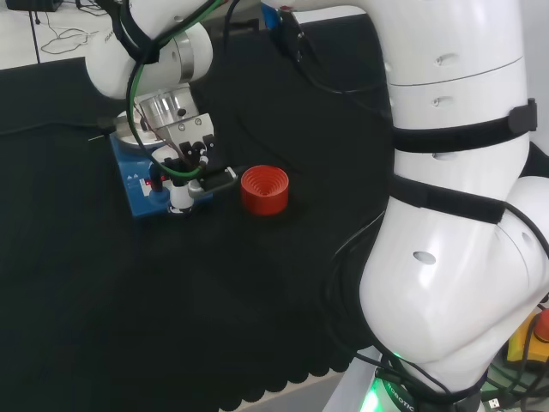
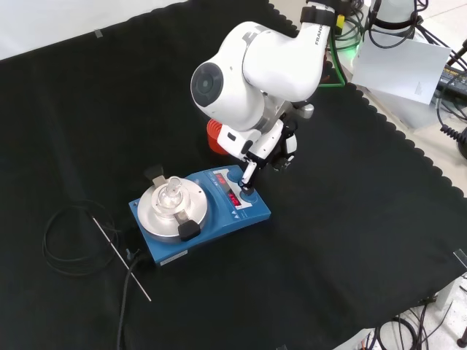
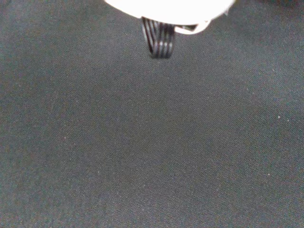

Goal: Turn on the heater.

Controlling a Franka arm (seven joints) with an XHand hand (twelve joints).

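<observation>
The heater (image 2: 255, 213) is a blue box with a round silver plate (image 2: 157, 219) and a front panel whose red display (image 2: 232, 197) is lit. My hand (image 2: 268, 146) hovers over that panel, and one straight finger (image 2: 249, 175) reaches down onto it next to the display. In the head view the hand (image 1: 190, 154) covers the right half of the heater (image 1: 130, 187), with a white fingertip (image 1: 179, 203) at its front edge. It holds nothing. The wrist view looks past a blurred white part of the hand (image 3: 166, 7) onto black cloth.
A red ribbed ring stand (image 1: 264, 190) sits just right of the heater in the head view, behind the hand in the front view (image 2: 212, 138). A small clear piece (image 2: 171, 194) rests on the plate. A coiled black cable (image 2: 62, 244) and a thin rod (image 2: 120, 259) lie to the heater's left.
</observation>
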